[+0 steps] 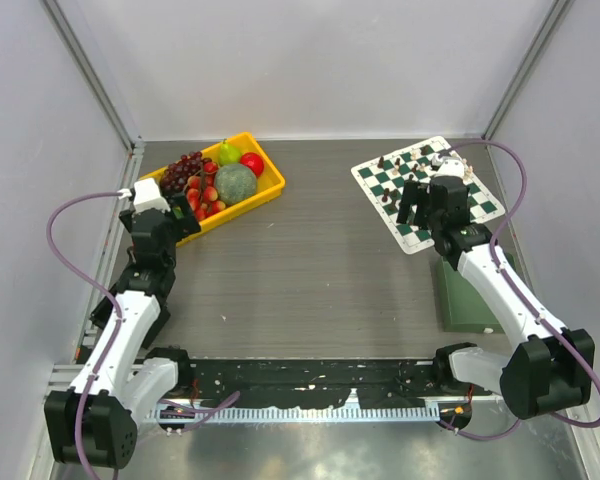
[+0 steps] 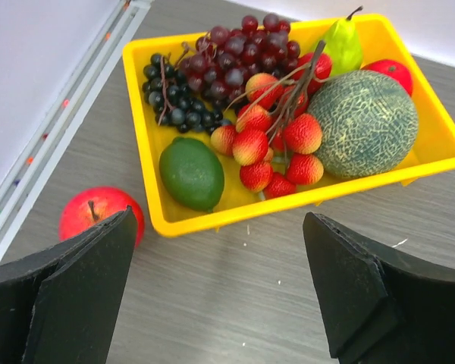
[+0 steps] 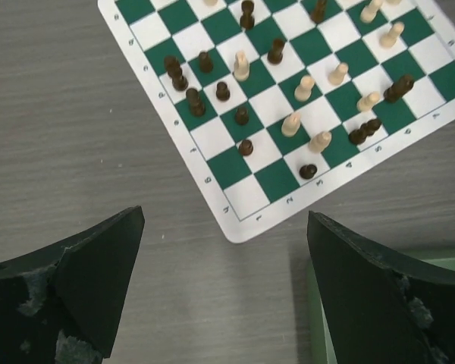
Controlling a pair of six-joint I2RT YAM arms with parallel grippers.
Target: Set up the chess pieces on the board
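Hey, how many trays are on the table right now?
2. The yellow tray of fruit sits far left; the green tray lies near right, partly under the right arm. No others show.

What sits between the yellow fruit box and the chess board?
Nothing. The top view shows only bare table between the yellow box and the board.

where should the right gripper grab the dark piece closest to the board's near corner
Take the dark piece by its upper body, coming straight down from above with the open right gripper. It stands upright and small, and a cream piece stands close beside it, so a side approach would likely knock that neighbour.
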